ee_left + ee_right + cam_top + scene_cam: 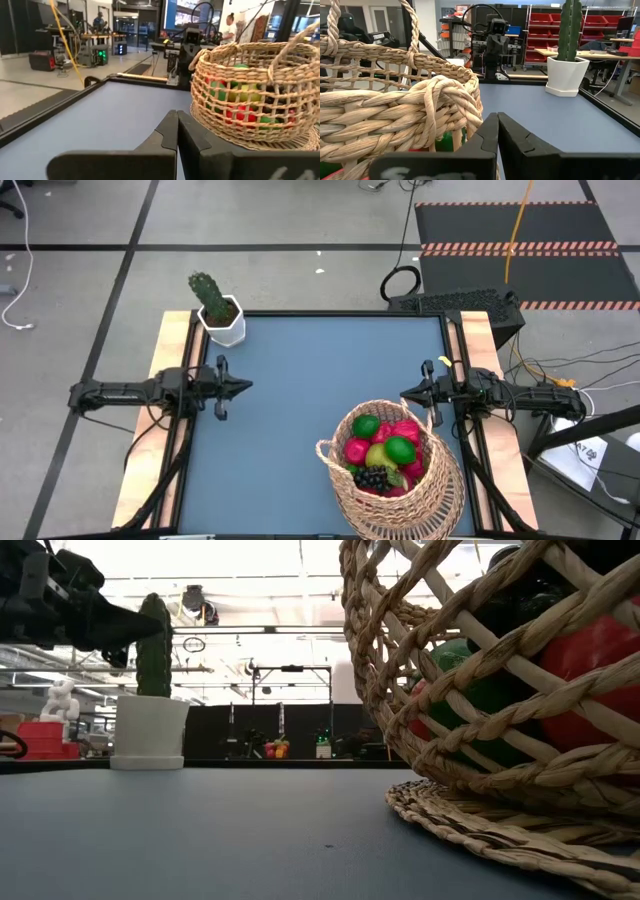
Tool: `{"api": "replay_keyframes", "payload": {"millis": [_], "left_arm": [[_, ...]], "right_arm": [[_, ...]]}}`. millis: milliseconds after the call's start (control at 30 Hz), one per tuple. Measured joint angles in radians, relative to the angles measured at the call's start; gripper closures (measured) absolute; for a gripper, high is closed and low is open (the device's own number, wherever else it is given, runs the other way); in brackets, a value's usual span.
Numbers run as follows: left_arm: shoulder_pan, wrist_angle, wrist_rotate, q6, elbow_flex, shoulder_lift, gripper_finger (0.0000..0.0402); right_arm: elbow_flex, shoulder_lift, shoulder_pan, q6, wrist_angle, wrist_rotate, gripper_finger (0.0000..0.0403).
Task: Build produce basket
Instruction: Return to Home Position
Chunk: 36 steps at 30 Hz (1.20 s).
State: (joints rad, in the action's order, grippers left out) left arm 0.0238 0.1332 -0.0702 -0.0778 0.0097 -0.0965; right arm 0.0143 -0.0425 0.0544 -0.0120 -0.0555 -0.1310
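Right claw (406, 396), clenched empty like the left claw (244, 387), sits just beside the basket (440, 502); a stray swing could spill the produce (384, 451)

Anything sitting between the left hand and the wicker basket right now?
Nothing visible. Bare blue tabletop runs from the shut left hand to the round tan woven wicker basket. The green cactus in its white pot stands at a table corner, off that line. The right hand waits near the basket.
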Motion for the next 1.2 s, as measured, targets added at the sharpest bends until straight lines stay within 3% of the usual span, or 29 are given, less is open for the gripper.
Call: {"api": "replay_keyframes", "payload": {"millis": [300, 1200], "left_arm": [[-0.001, -0.109, 0.040, 0.017, 0.001, 0.096, 0.0401], [-0.001, -0.109, 0.069, 0.049, 0.001, 0.094, 0.0389]], "right_arm": [[0.001, 0.000, 0.000, 0.000, 0.000, 0.000, 0.0403], [0.000, 0.000, 0.000, 0.000, 0.000, 0.000, 0.0403]]}}
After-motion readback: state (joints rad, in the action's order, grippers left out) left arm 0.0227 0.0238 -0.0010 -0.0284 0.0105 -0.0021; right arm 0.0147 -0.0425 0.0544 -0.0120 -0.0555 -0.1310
